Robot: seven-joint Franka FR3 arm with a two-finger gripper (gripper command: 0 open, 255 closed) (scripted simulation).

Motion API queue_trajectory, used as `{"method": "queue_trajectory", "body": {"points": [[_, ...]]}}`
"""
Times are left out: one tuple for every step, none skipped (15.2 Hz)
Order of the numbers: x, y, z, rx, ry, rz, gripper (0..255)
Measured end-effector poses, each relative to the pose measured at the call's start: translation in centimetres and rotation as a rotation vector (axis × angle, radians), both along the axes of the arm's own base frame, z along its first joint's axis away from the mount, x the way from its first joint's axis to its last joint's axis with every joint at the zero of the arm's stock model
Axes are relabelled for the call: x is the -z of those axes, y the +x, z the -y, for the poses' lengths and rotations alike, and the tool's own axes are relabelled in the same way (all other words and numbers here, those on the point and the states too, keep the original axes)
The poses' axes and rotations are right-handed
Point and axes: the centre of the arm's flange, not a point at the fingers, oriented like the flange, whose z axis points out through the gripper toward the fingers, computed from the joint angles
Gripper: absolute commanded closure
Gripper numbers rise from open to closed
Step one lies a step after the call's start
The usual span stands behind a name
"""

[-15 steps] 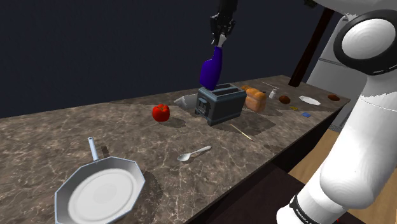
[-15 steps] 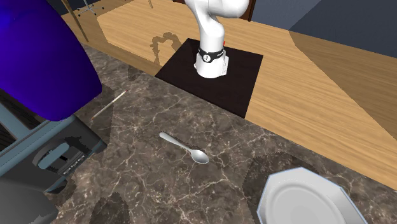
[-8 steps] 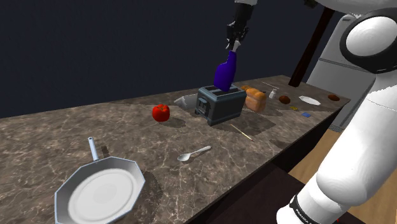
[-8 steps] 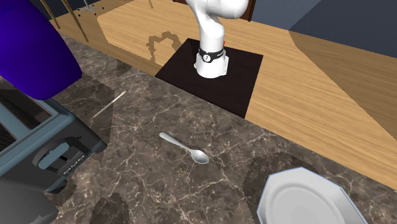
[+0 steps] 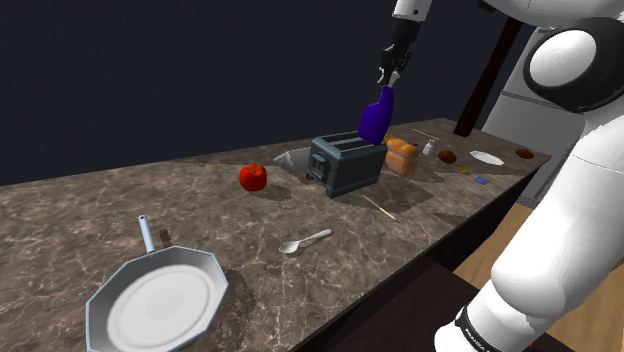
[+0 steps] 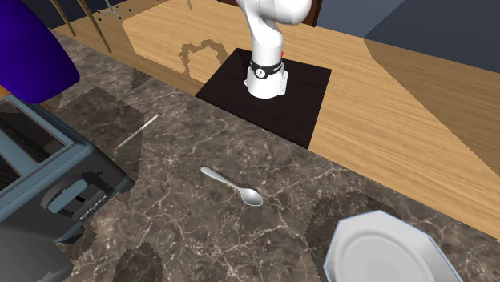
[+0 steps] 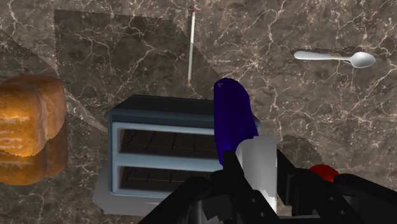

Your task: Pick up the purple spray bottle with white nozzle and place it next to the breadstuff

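Dark veined stone counter [image 5: 200,210] spans the shoulder view, and the white arm [image 5: 570,200] reaches up over it. On the counter sit a grey frying pan [image 5: 155,300] and a grey toaster [image 5: 346,163], with a brown bread loaf [image 5: 402,156] just beside the toaster. The black gripper [image 5: 390,70] pinches the white nozzle [image 7: 257,159] of the purple spray bottle [image 5: 374,118]. The bottle hangs in the air, apparently above the toaster's end nearer the loaf. A red tomato [image 5: 253,177] and a spoon [image 5: 305,241] lie well apart.
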Motion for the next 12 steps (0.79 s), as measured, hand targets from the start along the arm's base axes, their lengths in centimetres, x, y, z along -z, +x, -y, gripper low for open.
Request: {"method": "queue_trajectory", "body": {"points": [[0.4, -0.2, 1.2, 0.000, 0.000, 0.000, 255], [0.6, -0.5, 2.6, 0.000, 0.000, 0.000, 255], [0.9, -0.8, 3.7, 0.000, 0.000, 0.000, 255], [1.1, -1.1, 4.9, -0.001, 0.000, 0.000, 255], [1.3, -1.7, 6.1, 0.000, 0.000, 0.000, 255], [1.3, -2.1, 7.4, 0.000, 0.001, 0.000, 255], [1.7, -2.2, 8.7, 0.000, 0.000, 0.000, 255], [1.7, -2.6, 10.0, 0.000, 0.000, -0.001, 255], [1.9, -2.8, 11.3, 0.000, 0.000, 0.000, 255], [2.2, -3.1, 12.5, 0.000, 0.000, 0.000, 255], [2.4, -3.4, 13.5, 0.000, 0.000, 0.000, 255], [2.6, -3.8, 14.7, 0.000, 0.000, 0.000, 255]]}}
